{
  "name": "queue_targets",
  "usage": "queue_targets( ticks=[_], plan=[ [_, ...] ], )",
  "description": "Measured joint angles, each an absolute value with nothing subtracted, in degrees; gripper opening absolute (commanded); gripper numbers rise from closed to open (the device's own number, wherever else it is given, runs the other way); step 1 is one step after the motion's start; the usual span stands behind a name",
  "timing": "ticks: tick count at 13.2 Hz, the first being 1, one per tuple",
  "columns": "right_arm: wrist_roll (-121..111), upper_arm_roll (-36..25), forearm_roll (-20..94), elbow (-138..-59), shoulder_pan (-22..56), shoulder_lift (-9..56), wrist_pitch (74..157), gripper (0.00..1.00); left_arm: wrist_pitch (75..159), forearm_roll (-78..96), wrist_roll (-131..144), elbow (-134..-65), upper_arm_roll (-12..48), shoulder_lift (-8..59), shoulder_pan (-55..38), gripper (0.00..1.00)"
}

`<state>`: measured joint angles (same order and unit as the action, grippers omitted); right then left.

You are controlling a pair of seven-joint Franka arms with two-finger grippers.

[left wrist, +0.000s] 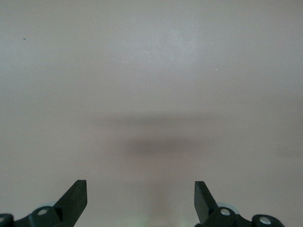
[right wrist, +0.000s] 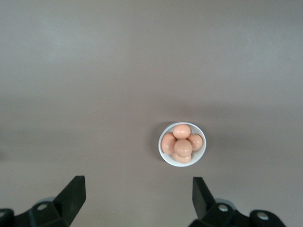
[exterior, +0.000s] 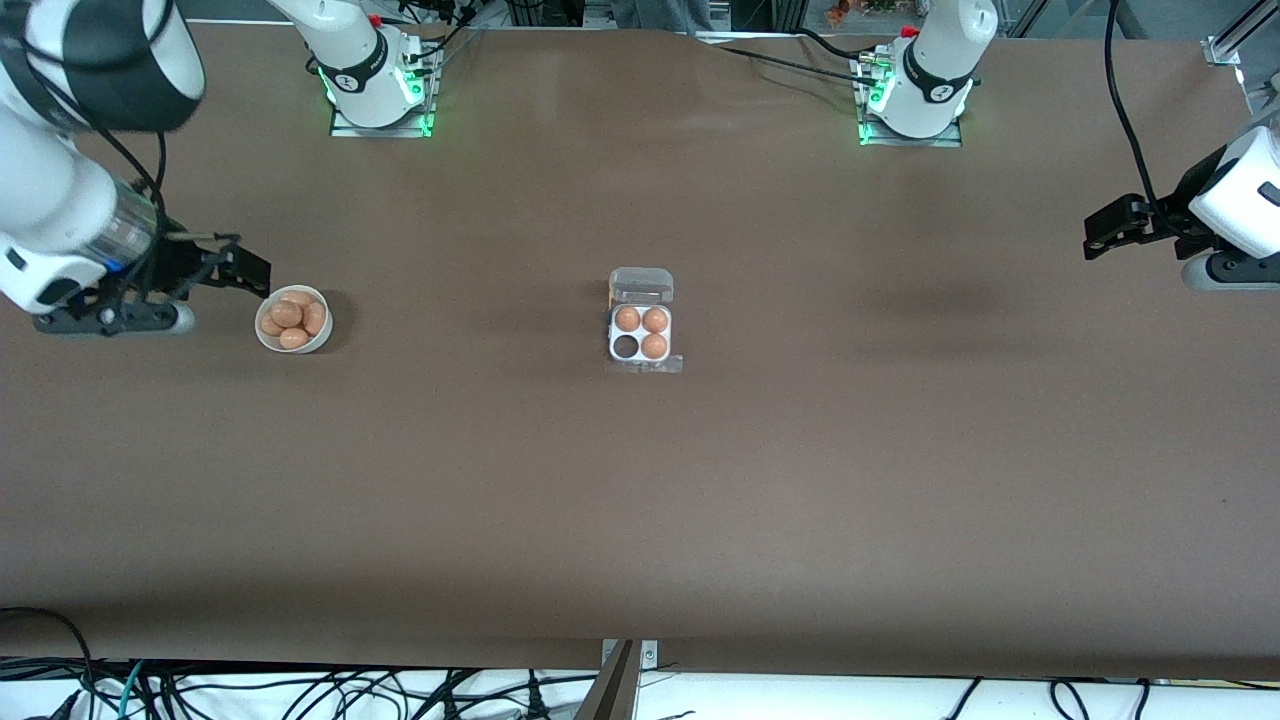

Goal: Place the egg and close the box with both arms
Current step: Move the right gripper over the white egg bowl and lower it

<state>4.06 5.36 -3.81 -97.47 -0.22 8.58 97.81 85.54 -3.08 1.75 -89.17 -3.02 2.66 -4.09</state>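
Mid-table, box lid open, three brown eggs, one cell empty, left gripper and right gripper wide.

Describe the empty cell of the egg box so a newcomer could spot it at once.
Near the middle of the brown table sits the box, its clear lid open. Three cells of its white tray hold brown eggs. The empty cell is the dark one, in the row nearer the front camera, toward the right arm's end.

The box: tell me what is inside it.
The box lies open, its clear lid folded back. Three brown eggs fill three cells; the fourth cell, nearer the front camera, is dark and empty. What lies under the eggs is covered.
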Motion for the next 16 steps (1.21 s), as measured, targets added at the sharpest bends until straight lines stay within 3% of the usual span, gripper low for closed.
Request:
queue_targets(
  ticks=[3,10,16],
  plan=[
    [4.1,2.8,-4.1,-104.6,-1.1,11.5,105.9,1.00,85.5,-3.1,1.7,-89.1,-3.0,2.7,-4.1,1.00],
    [4.1,0.5,-4.2,-127.0,-1.2,9.8,132.1,1.00,85.5,-3.1,1.7,-89.0,-3.0,2.7,-3.7,1.00],
    [2.5,-2.1,-4.3,-134.6,-1.3,10.2,141.1,1.00,85.5,-3.1,1.7,-89.0,-3.0,2.7,-3.7,1.00]
  ],
)
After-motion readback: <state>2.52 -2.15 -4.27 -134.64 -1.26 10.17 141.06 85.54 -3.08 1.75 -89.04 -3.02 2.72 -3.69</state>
